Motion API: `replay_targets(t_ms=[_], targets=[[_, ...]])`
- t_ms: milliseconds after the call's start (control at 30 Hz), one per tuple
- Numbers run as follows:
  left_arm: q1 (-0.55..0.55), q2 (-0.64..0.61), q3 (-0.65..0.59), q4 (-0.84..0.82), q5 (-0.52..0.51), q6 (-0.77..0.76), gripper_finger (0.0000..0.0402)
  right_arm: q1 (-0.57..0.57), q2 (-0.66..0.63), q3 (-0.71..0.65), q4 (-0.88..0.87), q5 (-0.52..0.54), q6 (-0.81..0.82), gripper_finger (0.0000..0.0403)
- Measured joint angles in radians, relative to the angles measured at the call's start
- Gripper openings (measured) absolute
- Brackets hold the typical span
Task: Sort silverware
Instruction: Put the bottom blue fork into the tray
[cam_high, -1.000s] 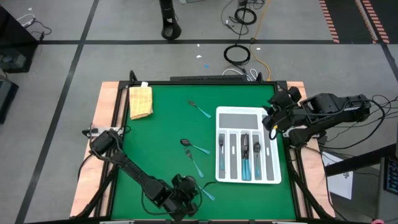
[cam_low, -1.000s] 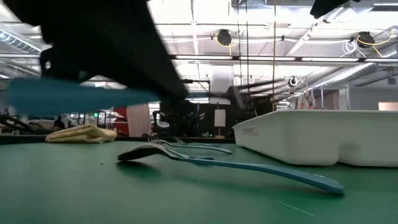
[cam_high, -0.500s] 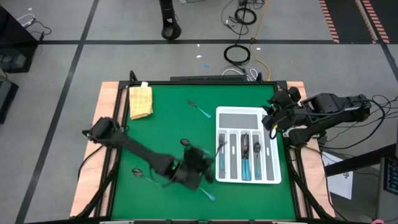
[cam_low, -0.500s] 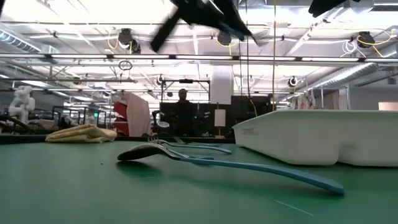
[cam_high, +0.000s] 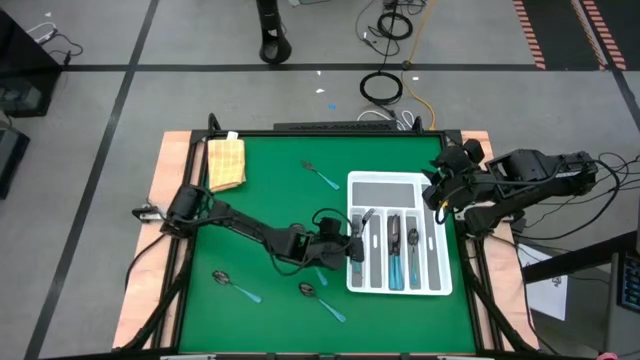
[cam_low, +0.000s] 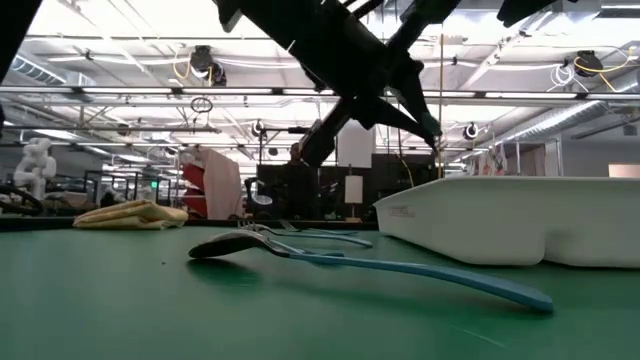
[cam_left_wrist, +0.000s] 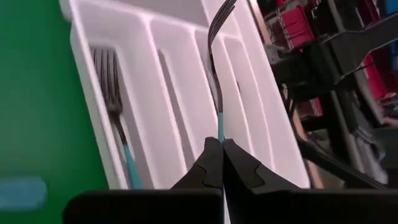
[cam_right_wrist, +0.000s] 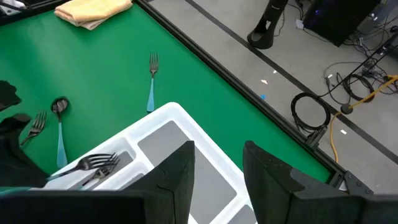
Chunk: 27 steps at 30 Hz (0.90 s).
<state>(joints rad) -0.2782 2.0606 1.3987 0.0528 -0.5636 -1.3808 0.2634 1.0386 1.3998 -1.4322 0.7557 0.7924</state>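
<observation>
My left gripper (cam_high: 349, 244) hangs over the left edge of the white divided tray (cam_high: 432, 288), shut on a teal-handled fork (cam_left_wrist: 219, 68) whose tines point out over the tray's slots. Another fork (cam_left_wrist: 115, 99) lies in the tray's left slot, and more silverware (cam_high: 393, 248) fills the middle slots. On the green mat lie a fork (cam_high: 321, 176) toward the far side and two spoons (cam_high: 236, 286) (cam_high: 321, 299) near the front edge. My right gripper (cam_right_wrist: 217, 180) waits open above the tray's far right corner. My left gripper pinches the fork's teal handle (cam_left_wrist: 220, 127) between its two fingertips, close to where the metal neck begins. The fingers come from the table's left, slanting down, and lie along the fork. The fork sticks out ahead of them, lifted clear above the tray.
A folded yellow cloth (cam_high: 226, 162) lies at the mat's far left corner. In the low view a spoon (cam_low: 370, 263) lies in the foreground beside the tray's wall (cam_low: 520, 232). The mat between cloth and tray holds a teal-handled fork.
My left gripper has swung from the table's near edge up and toward the right, to the tray, rolling as it went. It has stayed shut on the fork, which now hangs over the tray's left slots. The two spoons near the front edge have come into sight.
</observation>
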Motion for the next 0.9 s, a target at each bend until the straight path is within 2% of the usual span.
replay_targets(t_ms=[233,367,533,800,900], targets=[[-0.010,0.017,0.000,-0.032,0.012,-0.124,0.0001,0.000,0.000,0.000,0.000,0.002,-0.001,0.0123],[-0.009,0.019,0.000,-0.104,0.013,-0.216,0.0001,0.000,0.000,0.000,0.001,0.003,0.003,0.0123],[0.009,0.035,0.000,-0.080,0.025,-0.312,0.0001,0.000,0.000,0.000,0.003,0.004,0.004,0.0123],[0.026,0.059,0.001,-0.074,0.064,-0.317,0.0001,0.000,0.000,0.000,0.005,0.006,0.000,0.0123],[0.026,0.060,0.001,-0.071,0.069,-0.316,0.0014,0.000,0.000,0.000,0.005,0.007,-0.003,0.0123]])
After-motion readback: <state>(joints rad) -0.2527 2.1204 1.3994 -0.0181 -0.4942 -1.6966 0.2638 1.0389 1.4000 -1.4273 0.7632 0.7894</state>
